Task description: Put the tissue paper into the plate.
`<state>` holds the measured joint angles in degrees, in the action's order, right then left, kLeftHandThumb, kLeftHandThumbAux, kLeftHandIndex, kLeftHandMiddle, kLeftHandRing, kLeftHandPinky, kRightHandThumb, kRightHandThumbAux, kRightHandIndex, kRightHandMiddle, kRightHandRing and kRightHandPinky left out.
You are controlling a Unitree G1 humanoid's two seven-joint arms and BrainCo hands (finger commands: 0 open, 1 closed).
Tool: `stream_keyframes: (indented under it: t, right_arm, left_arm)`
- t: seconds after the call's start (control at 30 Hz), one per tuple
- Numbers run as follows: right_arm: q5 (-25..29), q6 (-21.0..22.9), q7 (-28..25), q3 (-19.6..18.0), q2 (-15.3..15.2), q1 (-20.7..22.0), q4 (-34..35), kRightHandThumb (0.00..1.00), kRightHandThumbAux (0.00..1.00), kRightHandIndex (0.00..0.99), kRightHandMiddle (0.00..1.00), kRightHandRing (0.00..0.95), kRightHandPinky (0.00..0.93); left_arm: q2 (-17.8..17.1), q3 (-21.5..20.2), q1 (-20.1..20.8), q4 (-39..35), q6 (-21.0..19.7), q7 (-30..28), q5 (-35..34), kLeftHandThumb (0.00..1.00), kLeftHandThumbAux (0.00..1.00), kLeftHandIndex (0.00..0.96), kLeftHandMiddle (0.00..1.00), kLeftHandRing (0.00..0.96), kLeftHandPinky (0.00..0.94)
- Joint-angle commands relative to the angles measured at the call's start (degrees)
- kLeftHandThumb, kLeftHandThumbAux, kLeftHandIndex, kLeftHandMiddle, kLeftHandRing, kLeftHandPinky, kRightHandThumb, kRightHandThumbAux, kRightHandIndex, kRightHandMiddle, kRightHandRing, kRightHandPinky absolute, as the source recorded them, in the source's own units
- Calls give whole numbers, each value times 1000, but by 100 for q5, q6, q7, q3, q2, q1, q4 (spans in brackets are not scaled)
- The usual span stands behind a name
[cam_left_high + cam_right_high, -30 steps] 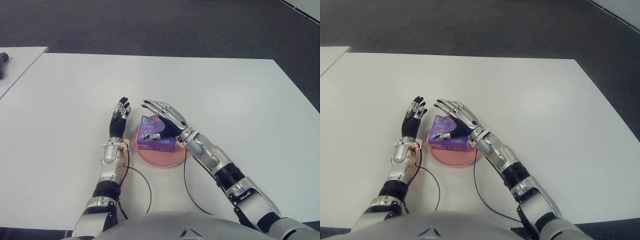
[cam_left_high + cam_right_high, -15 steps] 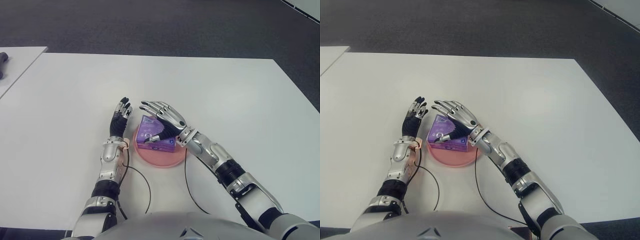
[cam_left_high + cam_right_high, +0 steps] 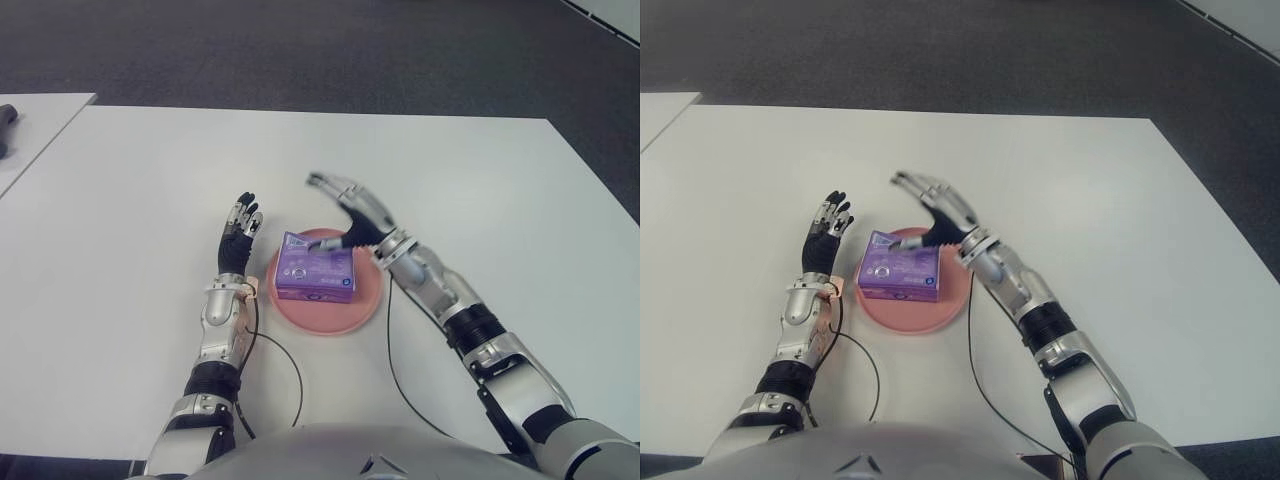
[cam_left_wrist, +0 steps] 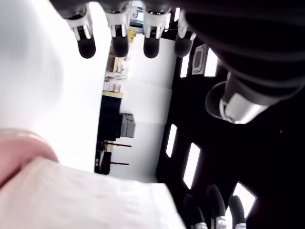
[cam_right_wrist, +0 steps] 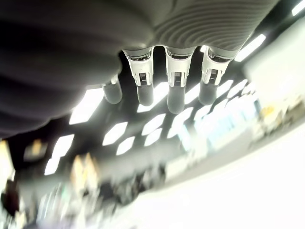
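Purple tissue box in the pink plate

Purple tissue box [image 3: 315,280] lies in the pink plate [image 3: 368,306], near the white table's [image 3: 480,190] middle. Right hand [image 3: 350,210] is spread above the plate, holding nothing. Left hand [image 3: 238,240], fingers straight, shows just left of the plate.

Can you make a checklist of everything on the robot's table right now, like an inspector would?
Surface: white table, bare around the plate.
Job's things: purple tissue paper pack lies in the pink plate, touched by neither hand.
Clutter: nothing seen on this table.
Hands: right hand is open, fingers spread, raised at the plate's far right edge, holding nothing. Left hand is open, just left of the plate.
Cables: thin black cables run from both wrists across the table toward the robot's body.
Surroundings: dark carpet floor; a second white table at far left with a dark object on it.
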<state>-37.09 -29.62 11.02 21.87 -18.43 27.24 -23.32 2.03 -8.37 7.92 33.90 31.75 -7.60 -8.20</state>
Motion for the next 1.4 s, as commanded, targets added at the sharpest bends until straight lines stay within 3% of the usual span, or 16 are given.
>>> stream_keyframes:
  t: [0.03,0.2,0.4,0.77,1.0,1.17,1.4]
  right_arm:
    - [716,192,-403,-422,-13,-279,655,29,327,0,0,0,0]
    - [1447,674,-941,-813,-24,-655,1463,55,305,0,0,0,0]
    - [1766,979,-1143,-1121,43,-753,1753,95,324,0,0,0,0]
    - [2128,100,-986,-1588,15,-710,833,114,365,0,0,0,0]
    - [2121,131,-748,-1845,108,-1080,975,60,339,0,0,0,0]
    - [2190,338,-648,-1868,405,-1369,1339,33,333,0,0,0,0]
    - [2316,446,-591,-1908,694,-1582,1331,23,360,0,0,0,0]
  left_arm:
    - [22,-59,-20,145,58,63,-38,6,457,0,0,0,0]
    - [11,-94,0,196,48,5,-104,15,445,0,0,0,0]
    - [-27,-104,6,264,115,-79,-146,24,435,0,0,0,0]
    - [-57,-146,37,385,162,-191,-214,28,427,0,0,0,0]
    - [-76,-156,21,358,136,-165,-164,23,435,0,0,0,0]
    - [-96,-155,14,362,144,-130,-125,18,437,0,0,0,0]
    - [-122,-154,32,399,154,-122,-105,16,427,0,0,0,0]
